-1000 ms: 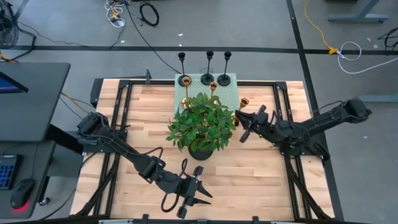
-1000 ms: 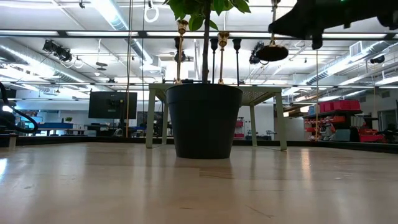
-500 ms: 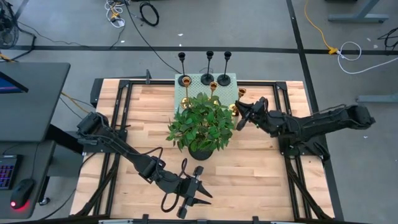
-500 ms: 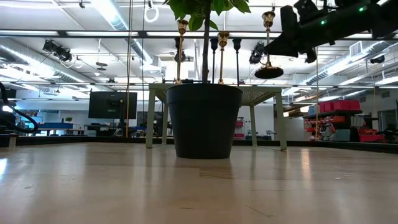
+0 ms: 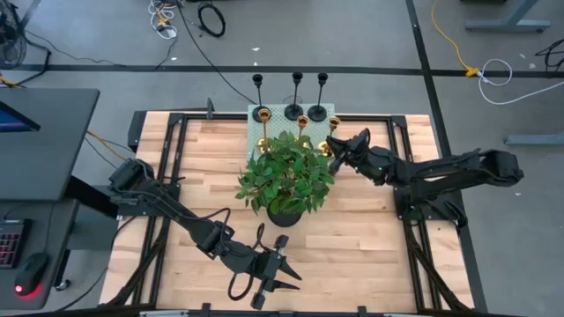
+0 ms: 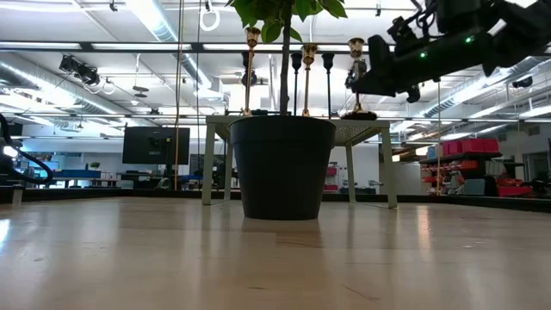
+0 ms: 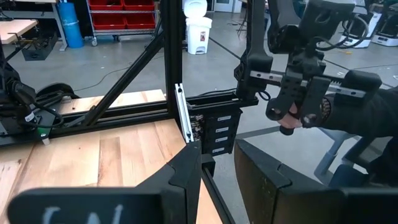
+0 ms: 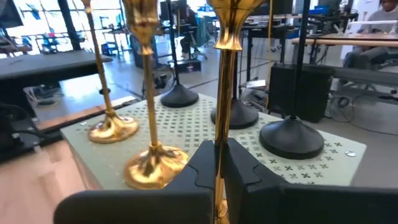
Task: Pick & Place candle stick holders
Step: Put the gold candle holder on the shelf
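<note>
Right wrist view showed the right gripper (image 8: 217,163) clenched on the slim stem of a gold candle stick holder (image 8: 225,93), its two dark fingers (image 8: 200,163) pressed against either side of the stem. Just beyond the fingers lay a pale green perforated mat (image 8: 205,134). On it, beside the held stem, stood two more gold holders (image 8: 144,87), and farther off the round bases of three black holders (image 8: 291,138).

From above, that gripper (image 5: 339,150) sat at the mat's edge (image 5: 328,113), just beside the leafy potted plant (image 5: 286,176). The low view showed the held holder (image 6: 356,77) upright with its base (image 6: 357,114) at the level of the mat; whether it touched could not be told.

Well apart from all this, the left gripper (image 5: 280,269) waited near the table's (image 5: 203,167) front edge, its fingers spread and holding nothing.
</note>
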You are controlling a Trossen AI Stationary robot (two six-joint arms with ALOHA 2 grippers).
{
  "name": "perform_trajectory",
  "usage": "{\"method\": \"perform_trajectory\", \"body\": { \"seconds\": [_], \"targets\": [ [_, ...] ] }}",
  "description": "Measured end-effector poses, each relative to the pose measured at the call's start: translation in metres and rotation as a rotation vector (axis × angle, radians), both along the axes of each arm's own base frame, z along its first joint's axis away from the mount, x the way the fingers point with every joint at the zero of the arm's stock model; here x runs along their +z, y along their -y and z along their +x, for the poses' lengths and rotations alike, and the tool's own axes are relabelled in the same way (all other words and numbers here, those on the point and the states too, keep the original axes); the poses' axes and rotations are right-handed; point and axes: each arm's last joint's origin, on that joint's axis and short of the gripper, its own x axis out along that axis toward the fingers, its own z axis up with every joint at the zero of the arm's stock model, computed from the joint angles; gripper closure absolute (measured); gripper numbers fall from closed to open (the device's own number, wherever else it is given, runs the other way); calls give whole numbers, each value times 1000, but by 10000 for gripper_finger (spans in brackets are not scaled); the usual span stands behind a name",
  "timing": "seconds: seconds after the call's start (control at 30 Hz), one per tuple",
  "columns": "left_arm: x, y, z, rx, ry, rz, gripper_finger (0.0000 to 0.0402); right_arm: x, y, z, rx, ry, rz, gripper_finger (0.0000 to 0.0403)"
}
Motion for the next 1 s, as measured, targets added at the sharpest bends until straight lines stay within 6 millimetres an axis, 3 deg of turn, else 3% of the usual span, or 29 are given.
{"method": "perform_trajectory", "body": {
  "seconds": [0.63,1.0],
  "targets": [
    [0,0,0,0,-1,0,303,-13,21,11,-10,10,-23,398],
    [0,0,0,0,-2,-1,303,-13,21,11,-6,-9,-43,339]
  ]
}}
